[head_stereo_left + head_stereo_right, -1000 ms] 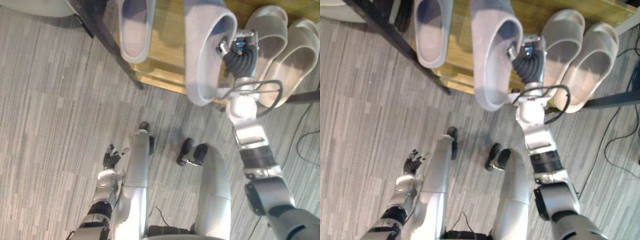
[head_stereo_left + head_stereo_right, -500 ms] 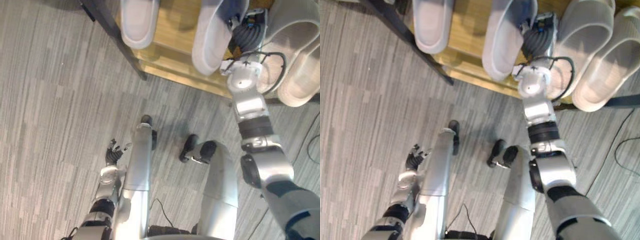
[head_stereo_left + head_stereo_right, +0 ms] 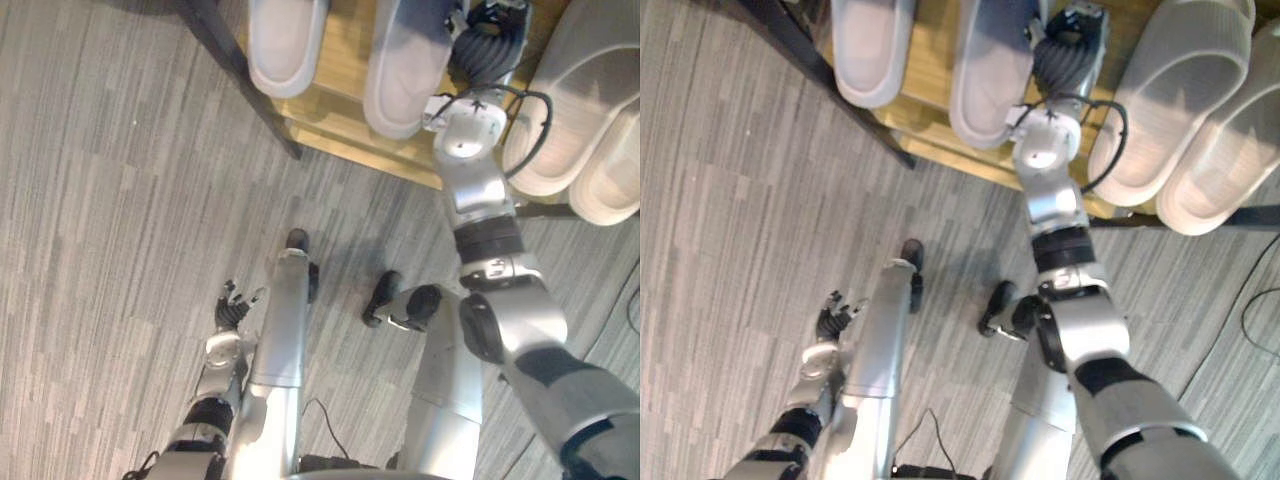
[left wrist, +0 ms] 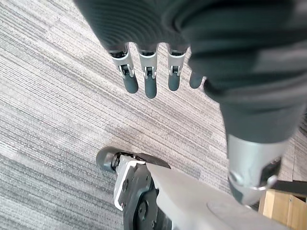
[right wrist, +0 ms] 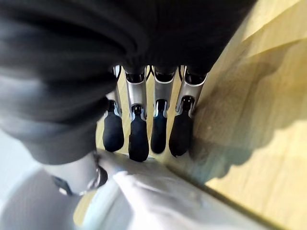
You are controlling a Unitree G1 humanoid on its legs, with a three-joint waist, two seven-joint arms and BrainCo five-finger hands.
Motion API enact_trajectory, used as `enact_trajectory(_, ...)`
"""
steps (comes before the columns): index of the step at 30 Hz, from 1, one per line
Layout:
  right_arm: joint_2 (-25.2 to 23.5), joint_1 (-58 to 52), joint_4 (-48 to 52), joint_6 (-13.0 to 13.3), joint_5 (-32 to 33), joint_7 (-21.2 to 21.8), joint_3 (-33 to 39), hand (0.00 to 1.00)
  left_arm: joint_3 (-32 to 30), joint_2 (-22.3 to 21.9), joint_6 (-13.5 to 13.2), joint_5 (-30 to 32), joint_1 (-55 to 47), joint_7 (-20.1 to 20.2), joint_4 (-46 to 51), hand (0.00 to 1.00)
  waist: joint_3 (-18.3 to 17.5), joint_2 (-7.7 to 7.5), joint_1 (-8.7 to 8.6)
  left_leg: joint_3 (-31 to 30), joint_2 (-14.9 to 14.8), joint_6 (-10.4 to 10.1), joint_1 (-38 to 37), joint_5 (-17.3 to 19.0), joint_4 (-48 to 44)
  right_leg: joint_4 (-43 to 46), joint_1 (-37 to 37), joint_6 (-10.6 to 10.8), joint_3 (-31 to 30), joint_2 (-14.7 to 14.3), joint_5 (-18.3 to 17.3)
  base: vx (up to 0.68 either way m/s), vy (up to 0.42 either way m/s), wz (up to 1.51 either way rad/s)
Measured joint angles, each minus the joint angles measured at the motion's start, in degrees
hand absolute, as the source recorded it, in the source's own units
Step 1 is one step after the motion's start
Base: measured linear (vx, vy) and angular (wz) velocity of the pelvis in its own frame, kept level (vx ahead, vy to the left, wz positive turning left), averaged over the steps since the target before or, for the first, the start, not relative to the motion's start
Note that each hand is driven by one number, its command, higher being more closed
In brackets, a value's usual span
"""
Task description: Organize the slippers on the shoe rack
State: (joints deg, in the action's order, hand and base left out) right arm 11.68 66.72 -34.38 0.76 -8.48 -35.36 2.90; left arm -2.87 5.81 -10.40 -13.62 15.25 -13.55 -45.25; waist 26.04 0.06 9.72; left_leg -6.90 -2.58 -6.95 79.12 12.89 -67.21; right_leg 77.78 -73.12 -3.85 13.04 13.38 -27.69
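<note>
A wooden shoe rack shelf (image 3: pixel 340 120) runs along the top of the eye views. Two pale grey slippers lie on it side by side: one (image 3: pixel 283 50) at the left, the other (image 3: pixel 400 80) right next to my right hand (image 3: pixel 490 35). In the right wrist view that hand (image 5: pixel 138 134) holds its fingers straight over the wood, their dark tips at the edge of the grey slipper (image 5: pixel 163 201), with nothing gripped. A beige pair (image 3: pixel 560 110) lies further right on the shelf. My left hand (image 3: pixel 232 308) hangs low over the carpet, fingers (image 4: pixel 148 76) straight.
A dark metal leg (image 3: pixel 240 75) of the rack slants down to the floor at the shelf's left end, and a dark bar (image 3: pixel 1240 215) crosses under the beige pair. Grey striped carpet (image 3: pixel 120 200) covers the floor in front of the rack.
The grey slipper held by my right hand went from overhanging the shelf's front edge to lying on the shelf beside its partner. The right hand's fingers have straightened off it. The camera shifted.
</note>
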Motion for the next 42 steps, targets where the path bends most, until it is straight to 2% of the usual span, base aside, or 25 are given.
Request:
enact_trajectory(9,-7.4,-8.0,7.7,0.4,1.9,-0.8,1.2,0.00,-0.4,0.0,0.2,0.0,-0.1,-0.2,0.1,0.00,-1.5,-0.04,0.09,1.1,-1.0,-0.2,-2.3,0.1,0.7,-0.7,1.4,0.1,-0.9,-0.8,0.1,-0.02,0.031,-0.05)
enact_trajectory(14,-8.2,-14.0,12.7,0.9,1.8,-0.8,0.9,0.00,-1.1,0.0,0.8,0.1,-0.2,-0.1,0.2,0.00,-2.4,-0.06,0.05,1.5,-1.8,-0.4,-4.5,0.3,1.9,-2.3,3.4,0.3,-1.0,-1.5,0.4,-0.02,0.035,-0.08)
enact_trajectory(21,-8.5,-16.8,15.8,1.6,1.7,-0.6,-0.6,0.00,-1.9,-0.3,0.9,0.2,-0.3,-0.1,0.3,0.00,-3.0,-0.01,0.01,1.6,-2.2,-0.6,-5.9,0.4,2.4,-3.3,4.8,0.2,-1.0,-2.1,0.5,0.00,0.018,-0.02)
enact_trajectory(26,-10.7,-19.2,19.2,2.2,1.7,-0.2,-1.3,0.00,-2.4,-0.4,1.0,0.2,-0.3,0.0,0.3,0.00,-3.0,-0.02,-0.01,1.8,-2.6,-0.6,-6.7,0.6,3.1,-4.1,5.5,0.4,-1.0,-2.4,0.6,-0.01,0.036,-0.03)
enact_trajectory(34,-12.5,-24.4,19.9,4.1,2.4,2.7,-4.0,0.00,-3.1,-0.6,1.1,0.2,-0.3,0.0,0.2,0.00,-3.0,-0.02,-0.25,1.8,-2.7,-0.7,-7.5,0.9,3.2,-4.5,6.4,0.5,-1.0,-2.6,0.6,-0.01,0.020,-0.01)
enact_trajectory(42,-16.6,-28.1,19.8,5.8,6.9,5.7,-6.2,0.00,-4.3,-1.1,1.2,1.0,-0.2,-0.1,0.2,0.00,-3.0,-0.06,-0.46,1.9,-2.6,-0.8,-8.4,0.9,4.7,-5.8,7.3,0.5,-0.8,-2.6,0.6,0.00,0.004,0.00)
